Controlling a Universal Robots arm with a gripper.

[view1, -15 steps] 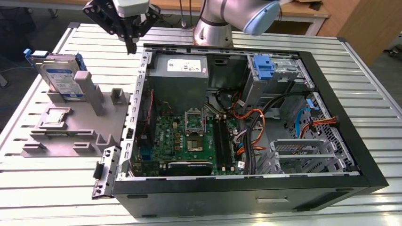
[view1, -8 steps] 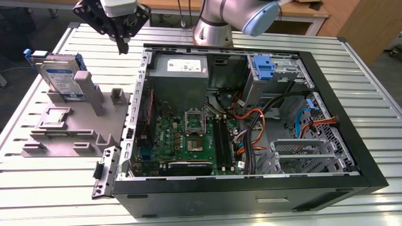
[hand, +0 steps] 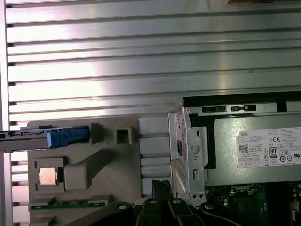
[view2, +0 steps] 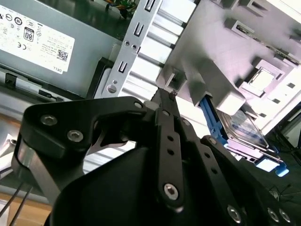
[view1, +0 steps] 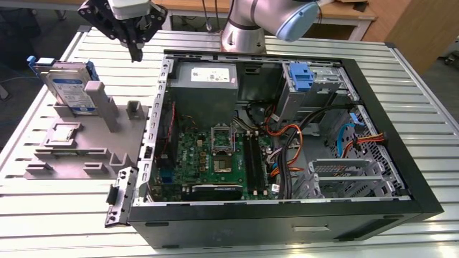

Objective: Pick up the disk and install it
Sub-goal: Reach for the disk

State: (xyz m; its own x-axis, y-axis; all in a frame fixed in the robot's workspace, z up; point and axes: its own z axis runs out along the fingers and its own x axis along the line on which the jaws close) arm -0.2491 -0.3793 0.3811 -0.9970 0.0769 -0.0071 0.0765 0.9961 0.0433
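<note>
The disk (view1: 68, 86) stands on edge in a slot at the back of the grey fixture (view1: 86, 145), at the exterior view's left. It is silver-grey with a white-and-blue label and blue side rails. The second wrist view shows the disk (view2: 244, 129) beyond the fingertips, and the first wrist view shows its thin edge (hand: 28, 137) with a blue rail. My gripper (view1: 135, 54) hangs above the table between the fixture and the computer case, off to the disk's right and apart from it. Its fingers meet at a point (view2: 165, 96) with nothing between them.
An open black computer case (view1: 401, 161) lies on the slatted metal table (view1: 401, 70), showing the power supply (view1: 208, 80), motherboard (view1: 215, 156), cables and a grey drive cage (view1: 344, 172). A blue bracket (view1: 301, 75) sits in the case's far bay. A small square chip (view1: 63, 131) rests on the fixture.
</note>
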